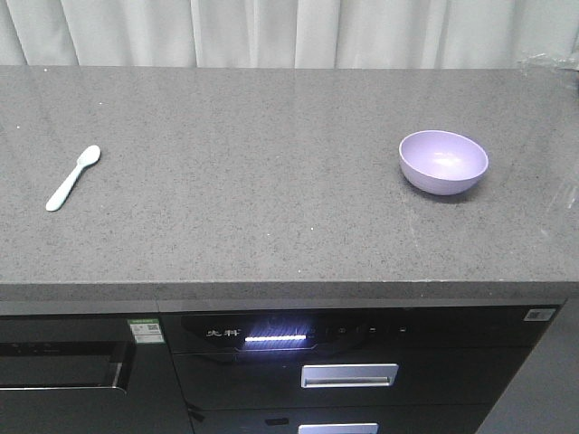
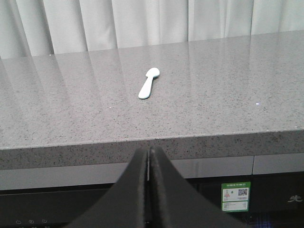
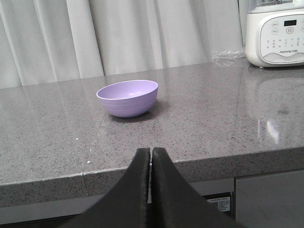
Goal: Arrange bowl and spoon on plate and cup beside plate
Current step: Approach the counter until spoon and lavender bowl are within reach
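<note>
Purple bowl (image 3: 127,97) beyond R end effector (image 3: 150,151), spoon (image 2: 149,83) beyond L end effector (image 2: 148,151); both pinched together.

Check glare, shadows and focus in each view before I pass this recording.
Front view: even light, soft sheen on the far countertop; bowl and spoon sharp. Left wrist view: curtain reflections streak the countertop; left tool dark, featureless. Right wrist view: bowl's soft shadow falls right; appliance mirrored in the countertop.

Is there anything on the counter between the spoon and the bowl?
No. In the front view, only bare grey counter stretches between the spoon and the bowl.
</note>
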